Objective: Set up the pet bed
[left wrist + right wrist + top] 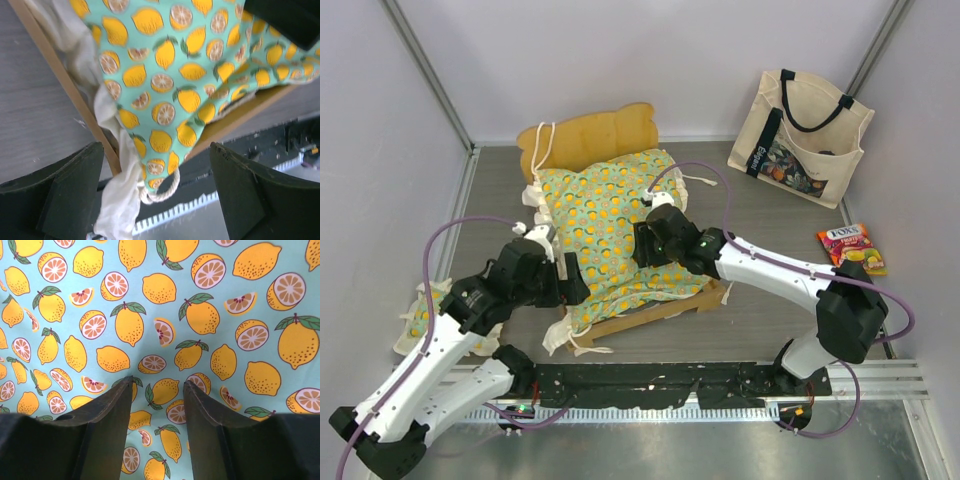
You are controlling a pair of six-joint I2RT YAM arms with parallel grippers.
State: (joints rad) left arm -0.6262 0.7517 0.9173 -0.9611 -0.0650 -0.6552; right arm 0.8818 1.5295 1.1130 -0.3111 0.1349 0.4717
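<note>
Left gripper (156,150) first: jaws spread wide, nothing clamped. Its dark, wedge-shaped fingers (70,195) sit either side of the mattress cushion (170,75) corner. There a limp cream ruffle (117,200) and a looped, twisted tie cord (161,194) hang over the thin light-wood frame (57,75) rail.

Over to the right gripper (158,381): jaws at a narrow gap, tips right at the smooth mint fabric w/ its lemon & orange-slice print. We see flat print betw. them, nothing pinched.

Pulling out to the top view: the pet bed (655,312) lies mid-table at an angle, its wavy-topped headboard (590,130) toward the back wall. The cushion is spread across the frame & rumpled at the foot end. A small matching pillow (420,318) lies under the left arm. Back right, a cream tote bag (800,135) w/ dark straps leans on the wall. A glossy sweet packet (850,248) lies flat on the grey wood-grain table (770,210).
</note>
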